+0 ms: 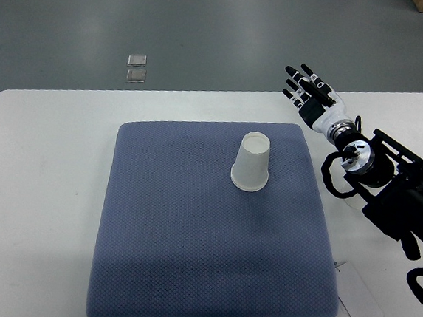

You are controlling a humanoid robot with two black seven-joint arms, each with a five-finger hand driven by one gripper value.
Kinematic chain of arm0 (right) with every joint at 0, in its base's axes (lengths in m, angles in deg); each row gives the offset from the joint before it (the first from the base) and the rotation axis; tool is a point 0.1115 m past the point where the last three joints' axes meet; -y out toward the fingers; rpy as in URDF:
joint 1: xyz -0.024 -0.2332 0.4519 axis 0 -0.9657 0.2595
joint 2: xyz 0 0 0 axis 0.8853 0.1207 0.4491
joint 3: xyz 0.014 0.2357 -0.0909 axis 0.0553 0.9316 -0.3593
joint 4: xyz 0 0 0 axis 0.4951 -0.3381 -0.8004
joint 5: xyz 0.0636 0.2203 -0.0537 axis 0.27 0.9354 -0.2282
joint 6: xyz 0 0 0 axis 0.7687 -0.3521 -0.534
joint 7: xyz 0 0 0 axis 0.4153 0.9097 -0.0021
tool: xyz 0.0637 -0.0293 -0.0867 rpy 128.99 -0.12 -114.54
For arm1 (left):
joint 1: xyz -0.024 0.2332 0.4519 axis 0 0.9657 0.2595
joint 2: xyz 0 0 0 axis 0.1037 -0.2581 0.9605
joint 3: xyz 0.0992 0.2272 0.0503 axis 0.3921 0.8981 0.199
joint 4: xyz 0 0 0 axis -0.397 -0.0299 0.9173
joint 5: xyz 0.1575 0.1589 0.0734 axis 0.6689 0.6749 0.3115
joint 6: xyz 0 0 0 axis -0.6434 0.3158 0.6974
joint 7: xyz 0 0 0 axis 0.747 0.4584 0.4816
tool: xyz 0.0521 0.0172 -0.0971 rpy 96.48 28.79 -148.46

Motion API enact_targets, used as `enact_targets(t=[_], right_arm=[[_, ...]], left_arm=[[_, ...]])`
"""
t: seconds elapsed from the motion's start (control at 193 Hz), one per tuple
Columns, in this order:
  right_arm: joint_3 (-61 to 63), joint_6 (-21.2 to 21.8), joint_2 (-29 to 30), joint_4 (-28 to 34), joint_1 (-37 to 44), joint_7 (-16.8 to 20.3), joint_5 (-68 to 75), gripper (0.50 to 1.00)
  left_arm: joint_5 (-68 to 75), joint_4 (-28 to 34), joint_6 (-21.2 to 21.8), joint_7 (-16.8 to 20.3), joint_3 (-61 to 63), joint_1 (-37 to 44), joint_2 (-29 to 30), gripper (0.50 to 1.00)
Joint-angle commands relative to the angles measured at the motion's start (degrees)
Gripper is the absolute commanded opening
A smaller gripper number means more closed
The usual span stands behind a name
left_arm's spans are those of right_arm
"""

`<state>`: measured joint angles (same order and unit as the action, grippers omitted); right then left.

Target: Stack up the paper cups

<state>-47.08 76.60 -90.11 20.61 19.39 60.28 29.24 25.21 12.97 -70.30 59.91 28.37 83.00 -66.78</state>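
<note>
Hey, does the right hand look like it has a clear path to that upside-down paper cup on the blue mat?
Probably yes. The right hand is open beyond the mat's far right corner, holding nothing, and only bare blue mat lies between it and the paper cup, which stands upside down by itself.

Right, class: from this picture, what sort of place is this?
Probably a robotics lab or test room: a plain white table on a bare grey floor, a blue mat laid as a work surface, one paper cup.
</note>
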Motion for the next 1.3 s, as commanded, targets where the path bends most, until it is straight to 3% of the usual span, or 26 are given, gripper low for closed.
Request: enact_targets(t=[0.0, 0.896, 1.031, 1.295], right_arm=[[-0.14, 0.09, 0.0, 0.0, 0.0, 0.0, 0.0, 0.915], [-0.66, 0.35, -0.26, 0.61, 1.23, 0.62, -1.67, 0.915], [-0.93, 2.99, -0.96, 1.23, 2.73, 0.7, -6.76, 0.915], [-22.9, 3.43, -11.43, 1.76, 15.74, 2.2, -13.19, 0.915]], left_arm=[[-0.01, 0.0, 0.0, -0.01, -0.02, 0.0, 0.0, 1.0], [-0.1, 0.53, 0.0, -0.01, 0.07, 0.0, 0.0, 1.0], [-0.1, 0.44, 0.0, -0.01, 0.07, 0.09, 0.0, 1.0], [-0.1, 0.53, 0.0, -0.01, 0.07, 0.0, 0.0, 1.0]])
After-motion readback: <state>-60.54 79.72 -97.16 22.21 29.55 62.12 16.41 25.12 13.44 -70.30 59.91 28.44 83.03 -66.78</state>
